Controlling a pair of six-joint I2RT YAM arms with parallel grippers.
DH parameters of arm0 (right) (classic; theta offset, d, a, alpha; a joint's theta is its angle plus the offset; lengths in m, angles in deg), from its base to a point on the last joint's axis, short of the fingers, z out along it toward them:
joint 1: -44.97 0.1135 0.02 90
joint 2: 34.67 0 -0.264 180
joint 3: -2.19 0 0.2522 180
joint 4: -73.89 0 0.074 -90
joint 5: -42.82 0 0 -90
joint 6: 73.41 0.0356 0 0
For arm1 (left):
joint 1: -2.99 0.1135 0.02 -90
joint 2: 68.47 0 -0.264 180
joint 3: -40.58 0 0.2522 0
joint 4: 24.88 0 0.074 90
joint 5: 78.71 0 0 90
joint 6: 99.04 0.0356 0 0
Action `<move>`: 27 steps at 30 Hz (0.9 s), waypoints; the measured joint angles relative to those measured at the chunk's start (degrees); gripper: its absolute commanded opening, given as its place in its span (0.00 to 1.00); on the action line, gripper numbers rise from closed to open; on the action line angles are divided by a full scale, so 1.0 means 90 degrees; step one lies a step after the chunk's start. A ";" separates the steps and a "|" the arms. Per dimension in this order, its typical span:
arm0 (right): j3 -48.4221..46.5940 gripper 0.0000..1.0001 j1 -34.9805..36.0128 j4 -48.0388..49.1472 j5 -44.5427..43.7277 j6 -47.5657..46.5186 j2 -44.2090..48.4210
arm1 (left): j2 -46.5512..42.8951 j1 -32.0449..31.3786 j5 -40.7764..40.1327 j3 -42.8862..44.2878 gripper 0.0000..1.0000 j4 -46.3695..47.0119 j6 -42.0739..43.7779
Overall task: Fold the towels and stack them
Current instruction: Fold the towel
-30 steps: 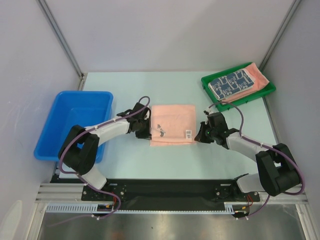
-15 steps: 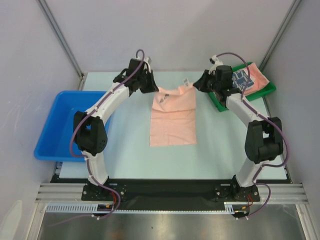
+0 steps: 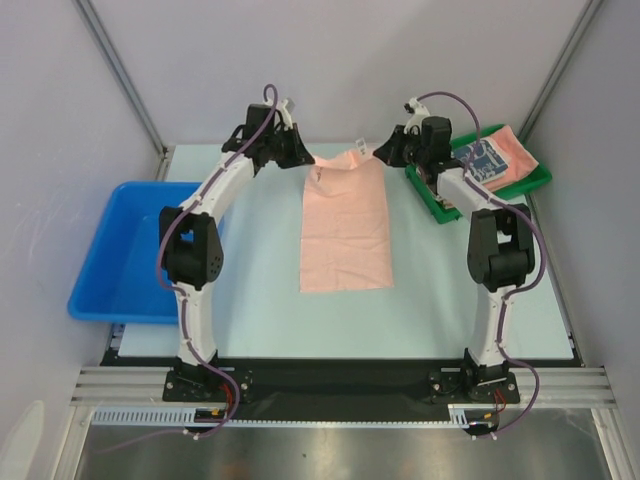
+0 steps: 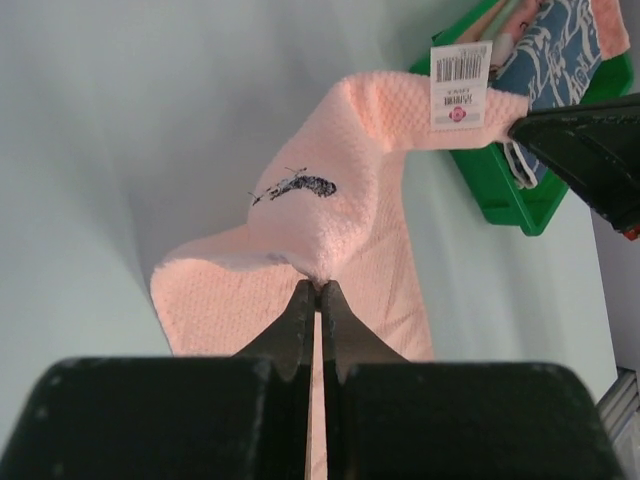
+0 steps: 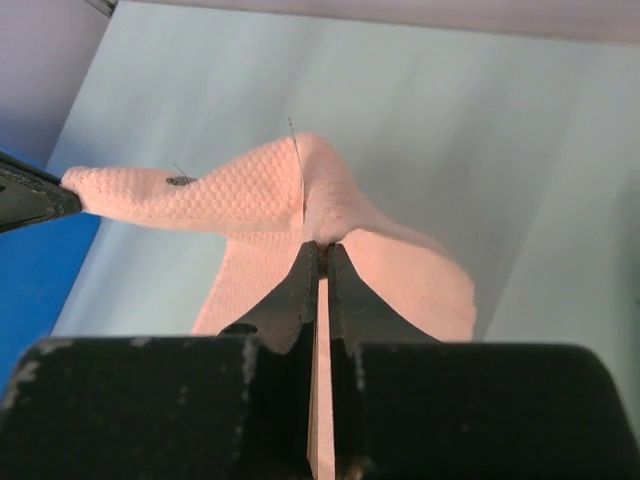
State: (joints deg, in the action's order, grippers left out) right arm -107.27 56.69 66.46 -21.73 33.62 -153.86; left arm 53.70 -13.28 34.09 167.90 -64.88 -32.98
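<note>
A salmon-pink towel [image 3: 345, 230] lies stretched lengthwise on the pale table, its far edge lifted. My left gripper [image 3: 302, 160] is shut on the towel's far left corner [image 4: 318, 262]. My right gripper [image 3: 381, 152] is shut on the far right corner [image 5: 322, 225], by the white barcode tag [image 4: 458, 84]. Both hold the edge slack above the table at the back. A dark blue white-patterned towel [image 3: 481, 156] lies on another salmon-pink towel [image 3: 516, 156] in the green tray [image 3: 447, 208] at the back right.
A blue bin [image 3: 130, 250] stands at the left edge of the table. The green tray sits close to my right gripper, on its right. Grey walls and slanted frame posts close in the back.
Both grippers have carried the towel's corners from the near side to the far side of the table, unfolding it; the towel now lies longer, stretched toward the back.
</note>
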 measured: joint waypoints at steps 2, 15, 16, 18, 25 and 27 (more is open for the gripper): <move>0.0257 0.00 -0.0024 -0.0109 0.0000 -0.0085 0.0136 | -0.0119 -0.0015 0.0049 -0.0333 0.00 0.0070 0.0034; 0.2543 0.00 -0.0121 -0.2203 0.0260 -0.0568 0.1457 | -0.1600 -0.0272 0.0029 -0.3762 0.00 -0.0355 0.0265; 0.2710 0.00 -0.0124 -0.2300 0.0274 -0.0563 0.1545 | -0.1787 -0.0330 0.0044 -0.3990 0.00 -0.0335 0.0257; 0.3118 0.00 -0.0126 -0.2387 0.0282 -0.0534 0.1753 | -0.2072 -0.0418 0.0078 -0.4294 0.00 -0.0318 0.0204; 0.4255 0.00 -0.0126 -0.2688 0.0306 -0.0393 0.2662 | -0.2919 -0.0797 0.0129 -0.5421 0.00 -0.0002 -0.0109; 0.4483 0.00 -0.0126 -0.2645 0.0318 -0.0386 0.2931 | -0.3060 -0.0903 0.0107 -0.5763 0.00 0.0155 -0.0194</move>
State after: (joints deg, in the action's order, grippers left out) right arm -66.92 55.56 42.65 -18.87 30.15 -127.48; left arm 26.16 -21.41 35.05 116.03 -63.48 -34.73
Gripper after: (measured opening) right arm 0.027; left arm 0.015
